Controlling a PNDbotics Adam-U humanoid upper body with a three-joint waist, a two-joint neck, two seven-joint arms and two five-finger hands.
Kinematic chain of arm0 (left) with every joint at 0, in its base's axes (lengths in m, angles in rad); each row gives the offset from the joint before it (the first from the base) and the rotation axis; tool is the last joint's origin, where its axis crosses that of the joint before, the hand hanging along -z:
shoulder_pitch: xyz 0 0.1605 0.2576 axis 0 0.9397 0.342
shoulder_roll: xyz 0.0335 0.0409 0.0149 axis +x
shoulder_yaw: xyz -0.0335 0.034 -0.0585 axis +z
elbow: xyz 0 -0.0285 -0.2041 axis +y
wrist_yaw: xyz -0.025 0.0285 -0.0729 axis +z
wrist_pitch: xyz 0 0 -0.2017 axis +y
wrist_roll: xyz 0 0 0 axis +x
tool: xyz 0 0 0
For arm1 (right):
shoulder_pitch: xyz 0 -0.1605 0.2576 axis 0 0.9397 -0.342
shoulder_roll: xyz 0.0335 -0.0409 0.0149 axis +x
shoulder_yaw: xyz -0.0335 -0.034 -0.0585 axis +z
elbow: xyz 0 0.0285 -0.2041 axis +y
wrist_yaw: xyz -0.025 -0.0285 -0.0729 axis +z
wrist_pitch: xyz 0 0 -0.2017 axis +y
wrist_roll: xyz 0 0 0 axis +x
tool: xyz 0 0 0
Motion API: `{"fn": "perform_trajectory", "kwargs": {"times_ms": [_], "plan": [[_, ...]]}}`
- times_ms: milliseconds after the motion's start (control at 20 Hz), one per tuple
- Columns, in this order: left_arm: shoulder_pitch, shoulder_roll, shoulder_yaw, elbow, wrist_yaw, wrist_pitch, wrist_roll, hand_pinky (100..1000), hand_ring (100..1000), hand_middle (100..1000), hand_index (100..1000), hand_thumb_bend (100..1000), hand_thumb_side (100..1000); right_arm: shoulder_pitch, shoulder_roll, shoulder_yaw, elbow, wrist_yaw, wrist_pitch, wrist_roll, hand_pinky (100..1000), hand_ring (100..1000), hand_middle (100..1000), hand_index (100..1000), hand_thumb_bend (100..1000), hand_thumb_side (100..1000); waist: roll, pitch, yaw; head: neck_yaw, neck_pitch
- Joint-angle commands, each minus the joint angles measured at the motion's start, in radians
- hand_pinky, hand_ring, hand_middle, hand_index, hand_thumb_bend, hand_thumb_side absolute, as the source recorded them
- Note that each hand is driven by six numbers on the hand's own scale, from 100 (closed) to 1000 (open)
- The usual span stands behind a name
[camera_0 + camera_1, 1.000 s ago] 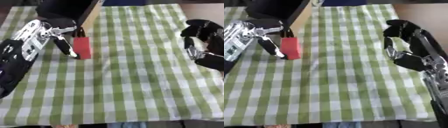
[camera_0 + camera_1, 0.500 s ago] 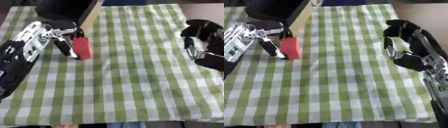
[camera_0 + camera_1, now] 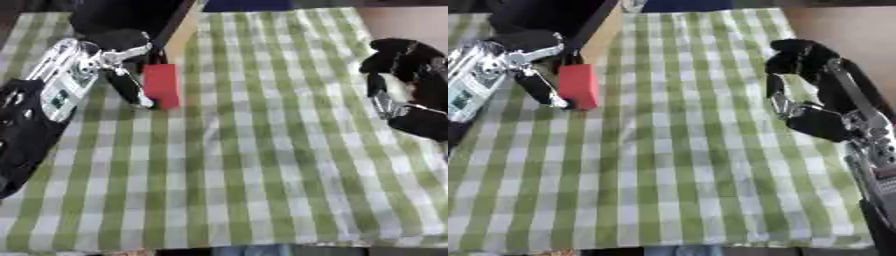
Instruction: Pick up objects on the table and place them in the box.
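A: What lies nearest?

B: Green checked tablecloth [image 3: 262, 165]. At right, the right hand [image 3: 820, 107] hovers, fingers curled on nothing.

A: And the object?

B: Far left, the left hand [image 3: 105, 65] pinches a red block [image 3: 161, 85], long axis upright, apparently lifted. The box [image 3: 179, 30] stands just beyond.
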Motion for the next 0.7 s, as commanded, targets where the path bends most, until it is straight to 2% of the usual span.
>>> {"fn": "perform_trajectory", "kwargs": {"times_ms": [50,200,350,700], "plan": [[-0.031,0.054,0.033,-0.065,0.023,0.018,0.006,654,462,421,633,426,235,-0.006,-0.021,-0.009,-0.013,-0.004,0.0,0.001,786,701,634,838,100,189,0.001,-0.018,-0.001,-0.004,0.005],[-0.053,0.08,0.063,-0.083,0.031,0.033,0.011,659,466,428,637,435,243,-0.004,-0.022,-0.006,-0.012,-0.004,0.0,0.004,786,701,634,838,100,191,0.003,-0.02,-0.004,-0.004,0.005],[-0.079,0.076,0.108,-0.056,0.017,0.065,0.05,657,465,427,637,443,249,-0.003,-0.022,-0.004,-0.011,-0.005,0.0,0.006,786,701,634,839,100,192,0.003,-0.021,-0.007,-0.003,0.005],[-0.153,0.011,0.194,0.118,-0.083,0.127,0.177,656,478,445,657,470,260,-0.001,-0.02,0.004,-0.01,-0.008,-0.001,0.015,787,701,634,839,100,196,0.0,-0.026,-0.023,0.003,0.005]]}}
